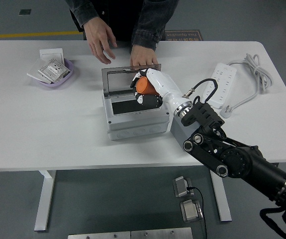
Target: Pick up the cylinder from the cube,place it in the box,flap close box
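My right hand (147, 89) is shut on the orange cylinder (143, 85) and holds it above the open grey box (135, 117), over the right part of its dark opening. The box's clear lid (131, 82) stands upright at the back. A person's hand (143, 59) rests on the lid's top edge. The grey cube (181, 131) sits right of the box, mostly hidden behind my right arm. My left arm is out of view.
A purple bowl (53, 75) with paper packets sits at the far left. A white power strip (221, 79) with its cable lies at the right. The person's other hand (100, 40) hovers over the table's far edge.
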Tool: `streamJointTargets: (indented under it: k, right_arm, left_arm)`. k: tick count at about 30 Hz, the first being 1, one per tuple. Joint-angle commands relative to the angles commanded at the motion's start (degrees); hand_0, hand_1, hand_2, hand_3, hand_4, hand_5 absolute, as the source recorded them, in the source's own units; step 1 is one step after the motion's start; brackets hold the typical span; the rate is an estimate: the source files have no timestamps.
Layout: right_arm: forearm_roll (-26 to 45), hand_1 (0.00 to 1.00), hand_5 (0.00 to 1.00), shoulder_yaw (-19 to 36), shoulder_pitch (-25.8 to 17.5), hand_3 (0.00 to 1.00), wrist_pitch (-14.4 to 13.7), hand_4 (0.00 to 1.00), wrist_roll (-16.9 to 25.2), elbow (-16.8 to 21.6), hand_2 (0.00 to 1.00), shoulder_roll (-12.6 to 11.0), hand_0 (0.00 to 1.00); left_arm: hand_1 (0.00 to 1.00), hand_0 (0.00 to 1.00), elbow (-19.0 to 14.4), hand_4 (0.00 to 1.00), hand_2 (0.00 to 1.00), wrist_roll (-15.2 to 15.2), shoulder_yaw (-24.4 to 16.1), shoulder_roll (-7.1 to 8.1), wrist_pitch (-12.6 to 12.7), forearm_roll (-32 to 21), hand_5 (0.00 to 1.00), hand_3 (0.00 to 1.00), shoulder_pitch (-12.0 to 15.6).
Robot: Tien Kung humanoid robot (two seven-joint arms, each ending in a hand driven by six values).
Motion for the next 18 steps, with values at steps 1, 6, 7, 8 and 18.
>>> streamJointTargets:
  k: [1, 6, 7, 8, 18]
  right_arm:
    - [-0.3, 0.002, 0.054, -0.6, 0.8, 0.19, 0.3, 0.074, -0.3, -0.8, 0.192, 0.4, 0.002]
    - [-0.9, 0.002, 0.033, -2.8, 4.1, 0.189, 1.2, 0.059, -0.9, -5.0, 0.192, 2.1, 0.002]
    - [-0.8, 0.002, 0.033, -3.2, 4.6, 0.189, 1.3, 0.059, -0.8, -5.9, 0.192, 2.4, 0.002]
    - [-0.7, 0.002, 0.033, -3.6, 5.1, 0.189, 1.3, 0.059, -0.8, -6.8, 0.192, 2.7, 0.002]
    - [1.1, 0.002, 0.06, -6.4, 7.1, 0.187, 1.6, 0.076, -0.7, -10.5, 0.192, 4.4, 0.002]
  left_arm:
    - [0.709, 0.708, 0.0, 0.783, 0.636, 0.0, -0.1, 0.05, 0.0, 0.1, 0.59, 0.754, 0.0]
    - [0.71, 0.709, 0.0, 0.784, 0.636, 0.1, -0.2, 0.22, -0.1, 0.4, 0.591, 0.757, -0.2]
    - [0.71, 0.709, 0.0, 0.784, 0.636, 0.2, -0.3, 0.26, -0.1, 0.4, 0.591, 0.757, -0.2]
    - [0.71, 0.709, 0.0, 0.784, 0.636, 0.2, -0.3, 0.29, -0.1, 0.4, 0.591, 0.757, -0.3]
    - [0.71, 0.711, 0.0, 0.785, 0.639, 0.2, -0.3, 0.37, -0.2, 0.6, 0.594, 0.759, -0.3]
